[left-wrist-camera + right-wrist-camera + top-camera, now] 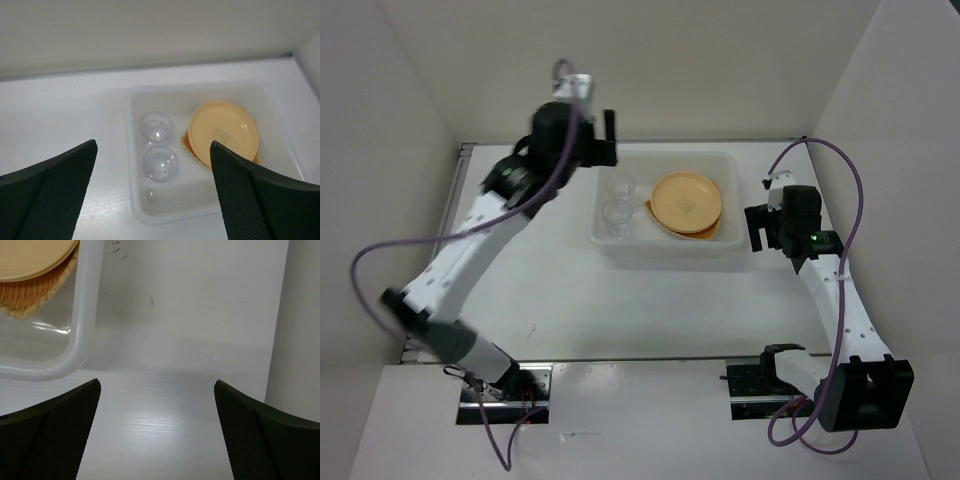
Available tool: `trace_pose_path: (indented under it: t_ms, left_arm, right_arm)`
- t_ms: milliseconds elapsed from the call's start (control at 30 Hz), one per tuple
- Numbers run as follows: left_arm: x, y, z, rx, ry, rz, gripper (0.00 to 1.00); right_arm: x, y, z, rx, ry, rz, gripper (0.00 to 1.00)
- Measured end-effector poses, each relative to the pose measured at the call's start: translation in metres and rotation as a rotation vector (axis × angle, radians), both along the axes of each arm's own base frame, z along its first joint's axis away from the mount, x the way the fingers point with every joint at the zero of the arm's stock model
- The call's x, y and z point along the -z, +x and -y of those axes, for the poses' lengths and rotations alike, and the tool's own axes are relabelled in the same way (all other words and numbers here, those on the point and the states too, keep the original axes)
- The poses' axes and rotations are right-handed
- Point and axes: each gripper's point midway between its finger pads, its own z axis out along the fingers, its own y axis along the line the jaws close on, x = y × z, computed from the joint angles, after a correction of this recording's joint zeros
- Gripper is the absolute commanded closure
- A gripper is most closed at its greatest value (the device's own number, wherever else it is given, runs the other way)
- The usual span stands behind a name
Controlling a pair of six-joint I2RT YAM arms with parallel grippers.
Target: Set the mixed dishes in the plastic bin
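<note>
Apparently the plates, stacked to fit, and cups fill the plastic bin; left hand, right hand gape empty.

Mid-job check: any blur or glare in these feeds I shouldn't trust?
Top external: the left arm looks smeared, the right arm crisp. Left wrist: slightly soft, the clear cups faint against the bin. Right wrist: a broad sheen on the table and a bright highlight on the bin's rim.
</note>
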Motion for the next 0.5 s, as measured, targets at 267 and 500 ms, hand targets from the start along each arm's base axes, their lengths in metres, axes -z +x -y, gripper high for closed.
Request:
trace_pose_path:
  t_ms: [267,500]
  left_arm:
    - [-0.035,-0.128,-0.152,-0.244,-0.141,0.278,0.0]
    - [0.066,-0.174,-0.188,-0.338,-0.082,0.147,0.0]
  right_arm:
    - [-0.004,-0.001,0.0,0.0,0.0,0.013,0.01]
    - [-0.001,0.0,0.0,0.0,0.0,0.002,0.01]
